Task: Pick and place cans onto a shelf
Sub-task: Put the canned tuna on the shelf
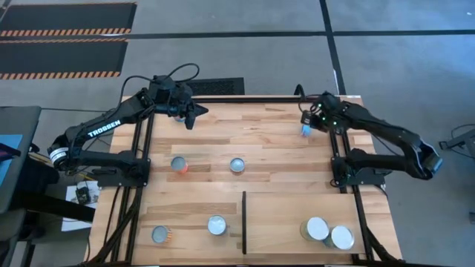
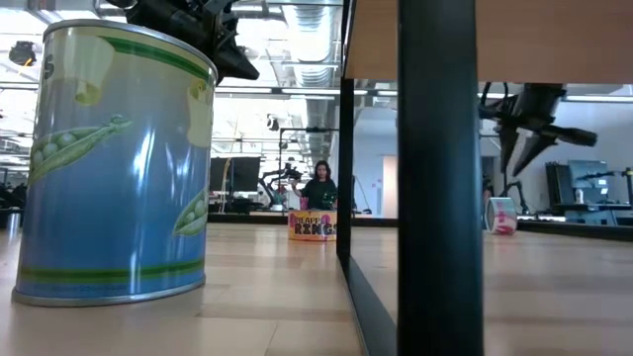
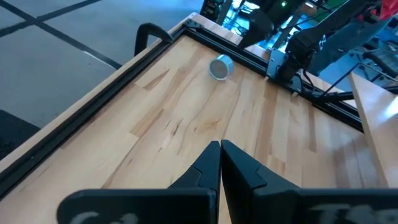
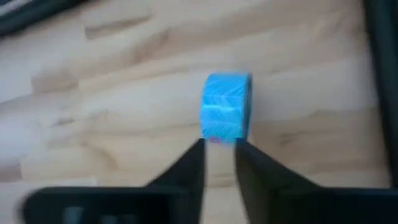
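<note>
Right gripper (image 4: 219, 149), narrowly parted, hovers at a blue can (image 4: 226, 107).

Pale plank-grained wooden table (image 1: 282, 141) edged in black, with a thin black divider (image 1: 244, 221) at about 6 o'clock; two white-topped cans (image 1: 327, 232) lie toward 5 o'clock and silver-topped ones, one with an orange label (image 1: 179, 165), toward 9 o'clock. The near can (image 2: 114, 163) in the low view is blue with green bands and green pea pods; a farther one (image 2: 314, 225) is yellow-orange with lettering. A bright blue can (image 4: 226, 107) bears a pale chevron pattern, and both arms are dark, the left arm (image 1: 104, 127) lettered in white.
</note>
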Tool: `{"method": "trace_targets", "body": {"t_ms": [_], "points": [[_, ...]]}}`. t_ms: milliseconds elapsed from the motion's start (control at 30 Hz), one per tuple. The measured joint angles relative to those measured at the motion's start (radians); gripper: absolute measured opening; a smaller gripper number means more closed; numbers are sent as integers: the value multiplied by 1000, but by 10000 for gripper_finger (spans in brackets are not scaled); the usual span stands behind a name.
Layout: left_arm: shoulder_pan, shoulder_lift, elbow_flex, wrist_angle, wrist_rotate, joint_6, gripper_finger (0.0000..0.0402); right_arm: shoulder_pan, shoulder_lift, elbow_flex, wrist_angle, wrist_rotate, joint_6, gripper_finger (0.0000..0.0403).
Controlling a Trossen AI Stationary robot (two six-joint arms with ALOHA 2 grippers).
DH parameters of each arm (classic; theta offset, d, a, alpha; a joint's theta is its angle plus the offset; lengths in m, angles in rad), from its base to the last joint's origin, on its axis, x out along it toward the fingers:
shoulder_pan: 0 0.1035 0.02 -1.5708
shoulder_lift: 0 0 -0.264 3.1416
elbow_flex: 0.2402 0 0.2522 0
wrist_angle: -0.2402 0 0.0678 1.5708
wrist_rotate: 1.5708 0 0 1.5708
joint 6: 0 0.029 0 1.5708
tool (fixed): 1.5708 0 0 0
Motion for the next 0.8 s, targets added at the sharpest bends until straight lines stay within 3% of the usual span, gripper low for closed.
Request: {"method": "trace_targets", "body": {"t_ms": [233,400,600,700,800], "points": [[-6,0,0,0,2,-8,0,61,120,0,4,27,96,311],[-25,0,0,-1,2,-9,0,75,221,0,67,90,144,377],[-35,0,0,-1,-17,-4,0,70,369,0,155,103,148,369],[-35,0,0,-9,-20,-2,0,76,429,0,154,98,148,323],[-35,0,0,-21,-23,1,0,98,458,0,151,97,148,246]]}}
